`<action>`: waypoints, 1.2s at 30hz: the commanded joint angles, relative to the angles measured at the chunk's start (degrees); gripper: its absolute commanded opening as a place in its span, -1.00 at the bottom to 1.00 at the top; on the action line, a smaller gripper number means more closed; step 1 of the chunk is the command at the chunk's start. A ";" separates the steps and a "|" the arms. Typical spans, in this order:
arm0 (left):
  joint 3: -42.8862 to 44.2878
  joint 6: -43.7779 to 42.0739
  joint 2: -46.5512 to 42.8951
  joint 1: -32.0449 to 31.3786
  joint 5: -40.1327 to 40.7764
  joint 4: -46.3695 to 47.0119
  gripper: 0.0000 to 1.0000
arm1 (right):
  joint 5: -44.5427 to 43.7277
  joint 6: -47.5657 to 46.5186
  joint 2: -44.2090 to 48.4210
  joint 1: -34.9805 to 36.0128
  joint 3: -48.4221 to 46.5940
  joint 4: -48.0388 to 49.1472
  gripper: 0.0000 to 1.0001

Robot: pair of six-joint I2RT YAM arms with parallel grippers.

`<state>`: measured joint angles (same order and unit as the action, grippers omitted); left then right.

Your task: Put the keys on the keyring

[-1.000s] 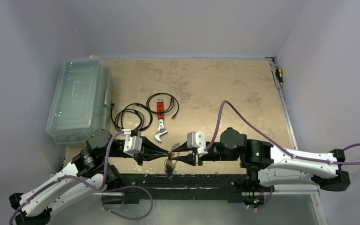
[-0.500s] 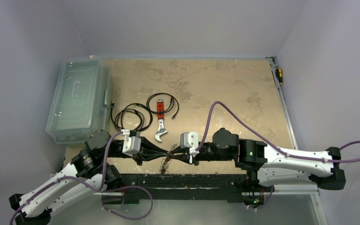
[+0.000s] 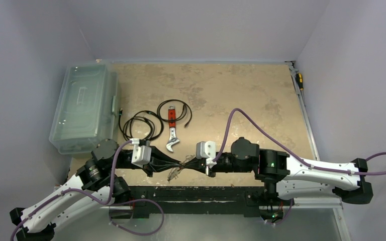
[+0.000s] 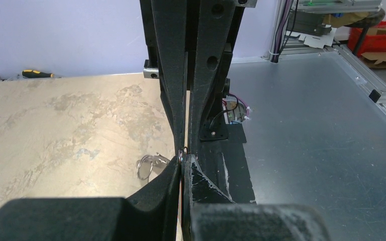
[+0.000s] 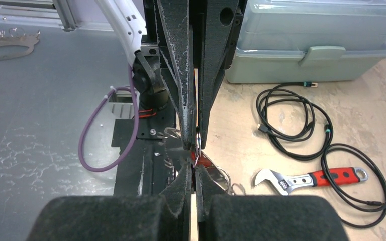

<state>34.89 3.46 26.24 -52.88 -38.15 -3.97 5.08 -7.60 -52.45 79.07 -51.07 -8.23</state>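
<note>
- The keyring [image 5: 197, 145]: a thin silvery wire loop held up in the air at the point where the two claws meet tip to tip, over the near edge of the table [image 3: 241, 95]; only a short arc of the wire shows in the wrist views
- The keys [image 3: 175, 173]: a small silvery cluster hanging just below and to the left of that meeting point, clear of the tabletop; whether each key is threaded on the loop cannot be told
- Left gripper [image 3: 180, 163]: fingers pressed together, pinching the wire of the keyring at their very tips; it points right along the table's near edge
- Right gripper [image 3: 187, 163]: fingers pressed together, pointing left, tips touching those of the left gripper at the ring; whether it nips the wire or a key cannot be told
- Wrench [image 3: 171, 131]: red handle, silvery jaw, flat on the table just beyond the claws
- Black coiled cables [image 3: 140, 125]: two coils around and beside the wrench
- Clear lidded box [image 3: 83, 108]: at the table's left side, lid on
- Screwdriver [image 3: 298, 80]: on the far right edge, well apart
</note>
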 commanded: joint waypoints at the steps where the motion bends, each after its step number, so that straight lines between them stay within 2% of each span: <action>1: 0.37 0.38 -0.36 0.21 0.11 2.97 -1.00 | -1.37 -0.03 1.65 -0.22 -1.61 -0.66 -1.00; 11: 0.35 0.23 -0.83 0.29 0.69 2.80 -1.00 | -3.12 0.36 3.14 -0.23 -1.39 -2.25 -1.00; 14: 0.39 0.23 -0.75 0.32 0.78 2.82 -1.00 | -3.86 0.48 2.91 -0.23 -1.10 -1.36 -0.59; 20: 0.40 0.23 -0.75 0.32 0.72 2.82 -1.00 | -3.18 0.05 1.76 -0.21 -1.85 -0.81 -0.28; 30: 0.35 0.26 -0.75 0.32 0.76 2.73 -1.00 | -1.30 -0.23 1.20 -0.23 -2.41 1.95 -0.25; 36: 0.35 0.30 -0.92 0.31 0.82 2.62 -1.00 | -0.10 -0.23 -0.82 -0.23 -2.98 2.55 -0.34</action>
<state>34.89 3.44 26.02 -52.88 -37.47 -3.97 3.40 -7.53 -52.21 79.07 -51.46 -8.43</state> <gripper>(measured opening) 0.012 0.352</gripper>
